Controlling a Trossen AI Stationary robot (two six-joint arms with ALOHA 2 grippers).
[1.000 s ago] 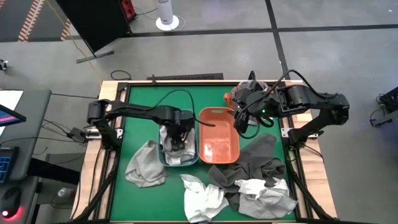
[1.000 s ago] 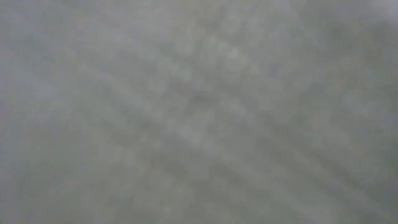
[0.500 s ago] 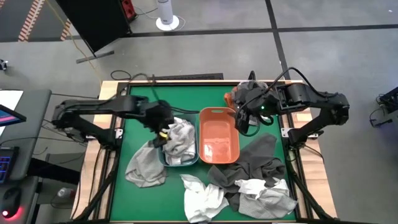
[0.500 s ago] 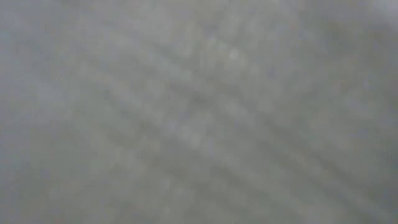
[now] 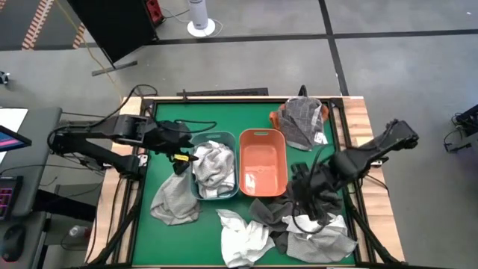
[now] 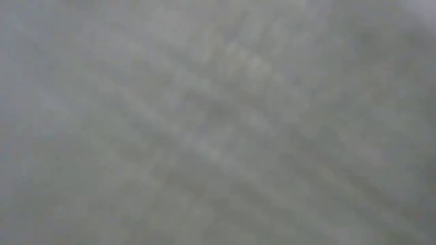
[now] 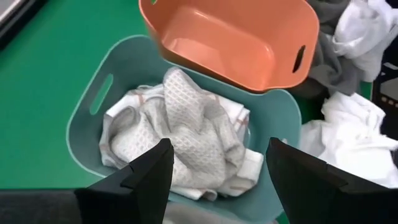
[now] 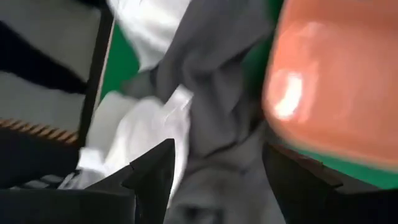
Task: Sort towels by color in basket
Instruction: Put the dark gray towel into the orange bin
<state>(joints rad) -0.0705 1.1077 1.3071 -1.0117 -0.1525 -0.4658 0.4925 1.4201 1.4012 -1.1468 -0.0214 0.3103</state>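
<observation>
Towels (image 5: 314, 224) crowd table's (image 5: 160, 138) near right edge.

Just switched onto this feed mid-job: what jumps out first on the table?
Two baskets sit side by side mid-table: a teal basket stuffed with light towels, and an orange basket that is empty. A heap of dark grey and white towels lies at the table's near right, with the open right gripper over it. The open left gripper hangs at the teal basket's left edge, holding nothing.
</observation>
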